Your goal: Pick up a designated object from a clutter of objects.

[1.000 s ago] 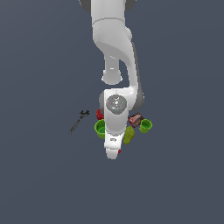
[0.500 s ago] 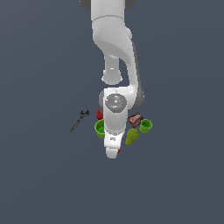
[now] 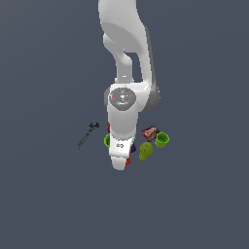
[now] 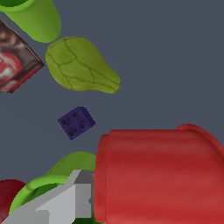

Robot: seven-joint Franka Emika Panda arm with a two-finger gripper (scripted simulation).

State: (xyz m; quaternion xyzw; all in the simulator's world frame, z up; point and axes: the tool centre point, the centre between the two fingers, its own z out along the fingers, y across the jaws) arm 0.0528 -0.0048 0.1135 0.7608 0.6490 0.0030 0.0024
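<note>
Here, gripper (image 4: 94, 197) holding red cup (image 4: 159, 175) above green cup (image 4: 65, 168); finger spread unclear

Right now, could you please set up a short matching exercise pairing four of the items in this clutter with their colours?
Things:
1. tapered cup
2. studded block
3. pear shape
4. wrench

Colours:
A. purple
B. dark grey
C. red
D. yellow-green

Pairs: 1-C, 2-A, 3-D, 4-B
</note>
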